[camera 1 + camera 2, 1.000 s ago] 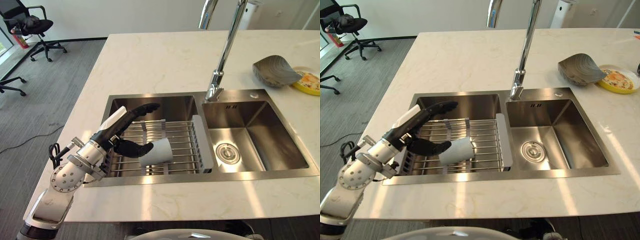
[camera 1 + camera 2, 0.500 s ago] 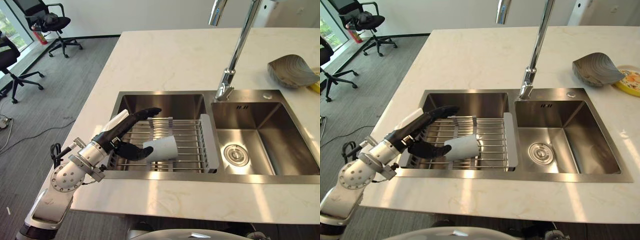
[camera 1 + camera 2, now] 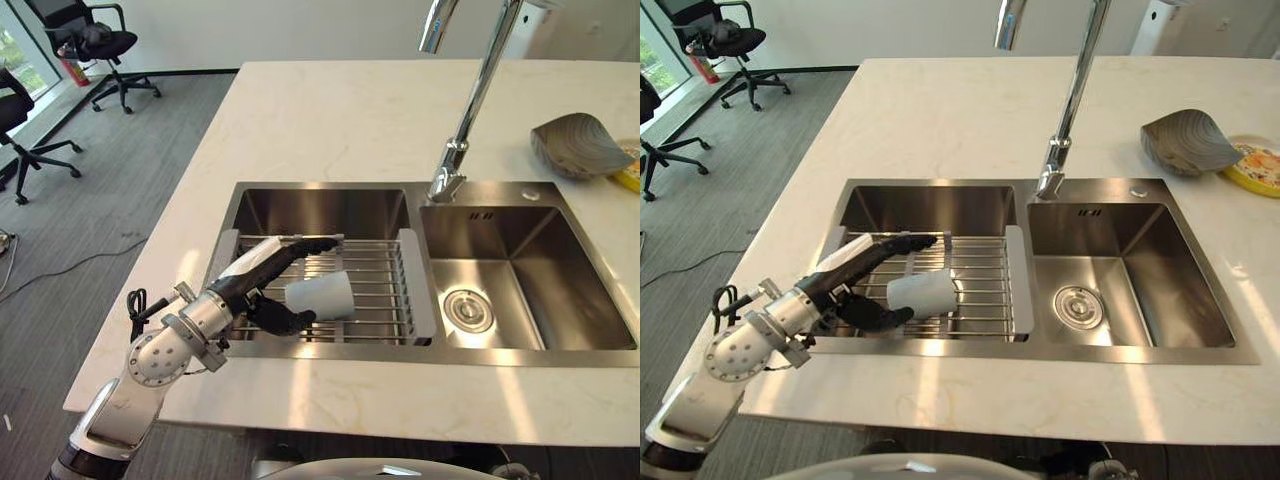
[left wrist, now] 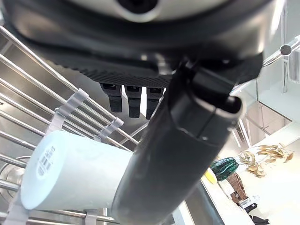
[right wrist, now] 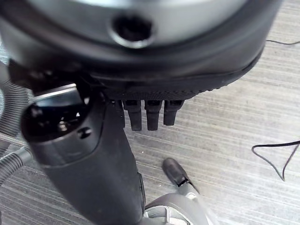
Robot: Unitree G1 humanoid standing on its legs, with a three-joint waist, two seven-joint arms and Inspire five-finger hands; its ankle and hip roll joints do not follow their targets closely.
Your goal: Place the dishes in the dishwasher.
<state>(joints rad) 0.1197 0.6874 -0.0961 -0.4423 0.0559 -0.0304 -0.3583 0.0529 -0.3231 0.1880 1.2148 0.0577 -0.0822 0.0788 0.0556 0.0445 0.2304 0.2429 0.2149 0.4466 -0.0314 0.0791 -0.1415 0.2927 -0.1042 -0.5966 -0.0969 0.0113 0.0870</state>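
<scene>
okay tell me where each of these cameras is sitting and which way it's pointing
Left and right eye views: on the head, looking down at the sink, rack and cup; left hand reaches in.
Left wrist view: along the left hand at the cup, thumb against it.
Right wrist view: along the right hand, facing the floor.
Eye and left wrist views share cup and rack.

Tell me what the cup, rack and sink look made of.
Cup: matte white, probably ceramic or plastic; no glare on it. Rack: bright metal wires with pale grey, plastic-looking end pieces. Sink: brushed stainless steel, judging by its soft streaked reflections.
</scene>
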